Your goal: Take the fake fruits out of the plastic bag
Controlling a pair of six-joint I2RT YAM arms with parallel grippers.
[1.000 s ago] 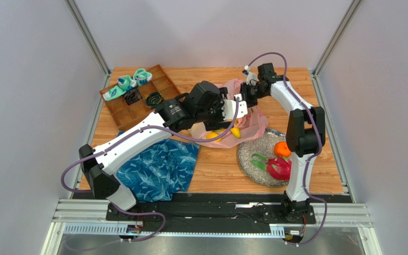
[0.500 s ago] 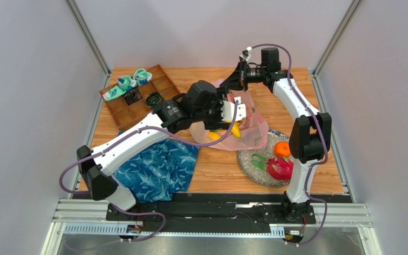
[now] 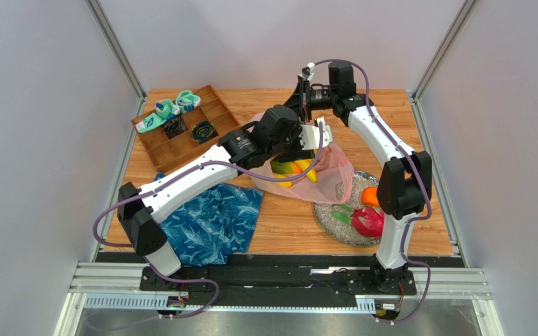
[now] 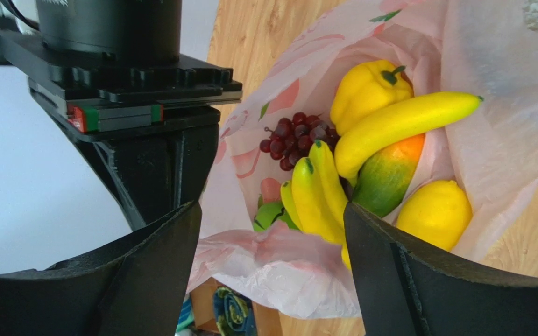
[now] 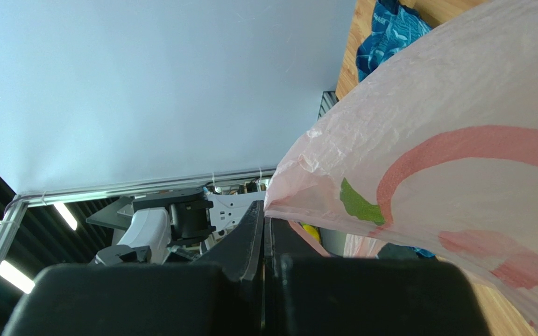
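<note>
Right gripper (image 5: 265,229) is pinched tight on the rim of the thin translucent pale-pink plastic bag (image 4: 279,273), holding that edge up. Left gripper (image 4: 272,208) is spread wide at the bag mouth w/ nothing in it. Still inside: glossy yellow bananas (image 4: 398,122), yellow pepper (image 4: 366,87), dark purple grapes (image 4: 296,136), green-orange mango (image 4: 387,175), lemon (image 4: 433,213). Orange (image 3: 371,197) + magenta dragon fruit (image 3: 367,221) are on the round silver plate (image 3: 324,217).

No legible text, label, brand or number is found in any view. The plastic bag (image 4: 503,126) bears red and green printed shapes only. No letters can be made out on it.
</note>
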